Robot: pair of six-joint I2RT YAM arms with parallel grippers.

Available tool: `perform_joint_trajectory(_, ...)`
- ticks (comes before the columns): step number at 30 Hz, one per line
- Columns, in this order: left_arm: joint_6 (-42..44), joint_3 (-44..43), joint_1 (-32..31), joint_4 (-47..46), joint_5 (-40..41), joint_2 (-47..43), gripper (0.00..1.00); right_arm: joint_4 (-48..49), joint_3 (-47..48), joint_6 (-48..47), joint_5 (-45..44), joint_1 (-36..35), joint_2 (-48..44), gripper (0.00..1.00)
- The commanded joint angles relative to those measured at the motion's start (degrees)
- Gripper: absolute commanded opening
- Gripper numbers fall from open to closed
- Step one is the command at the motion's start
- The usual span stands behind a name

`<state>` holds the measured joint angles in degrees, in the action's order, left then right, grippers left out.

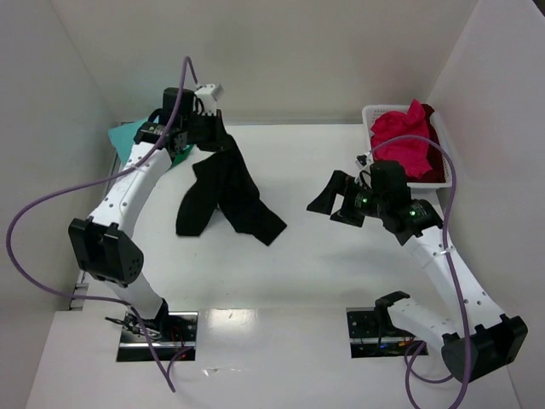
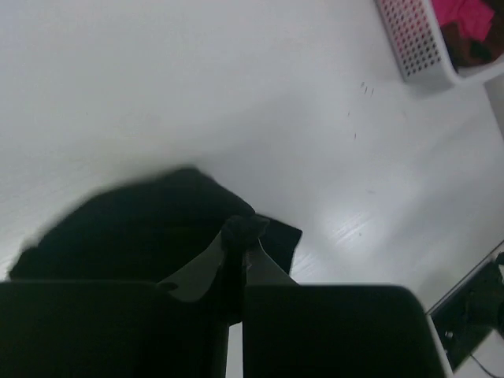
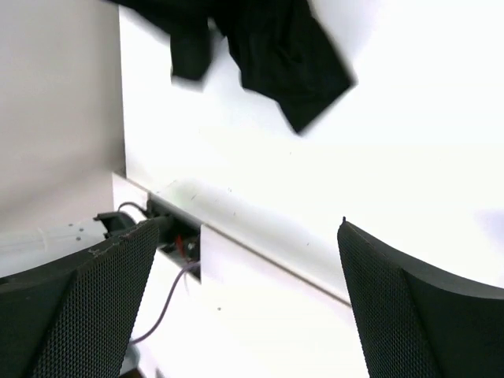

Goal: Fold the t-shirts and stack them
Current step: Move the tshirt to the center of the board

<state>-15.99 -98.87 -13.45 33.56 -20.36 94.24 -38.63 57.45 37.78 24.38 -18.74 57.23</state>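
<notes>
My left gripper is shut on the black t-shirt and holds its top edge up at the back left; the cloth hangs down and trails onto the table. In the left wrist view the fingers pinch a bunch of the black t-shirt. My right gripper is open and empty above the table's right middle, apart from the shirt; its pads frame bare table, with the black t-shirt far off. A teal t-shirt lies behind the left arm. A pink-red t-shirt fills the basket.
A white lattice basket stands at the back right, seen also in the left wrist view, with dark red cloth at its far corner. White walls close the left, back and right. Arm bases and cables sit at the near edge.
</notes>
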Motion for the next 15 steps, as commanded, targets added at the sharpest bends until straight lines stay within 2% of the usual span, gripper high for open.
perform_joint_trajectory(1,4.29,-2.29,-0.35,0.27,-3.37,0.41,0.09,2.94,3.19,-2.71,-2.94,0.2,1.81,1.0)
perform_joint_trajectory(4,4.83,-2.29,-0.35,1.51,-2.32,2.71,0.09,4.62,3.19,-3.76,-2.23,0.2,4.11,1.0)
perform_joint_trajectory(6,4.83,-2.29,-0.35,1.51,-2.32,3.23,0.05,6.02,3.19,-4.56,-4.42,-0.42,4.64,1.0)
perform_joint_trajectory(10,4.21,-4.48,-0.35,2.12,-1.0,2.19,0.05,6.64,4.33,-6.05,-9.78,-0.42,7.79,1.0)
perform_joint_trajectory(14,3.68,-11.77,-0.35,4.58,-3.36,-1.06,0.05,10.15,6.26,-6.67,-11.11,-1.03,10.36,1.0)
perform_joint_trajectory(15,4.29,-16.83,-0.35,5.28,-4.15,-2.73,0.05,11.46,8.01,-6.67,-12.5,-1.03,11.66,1.0)
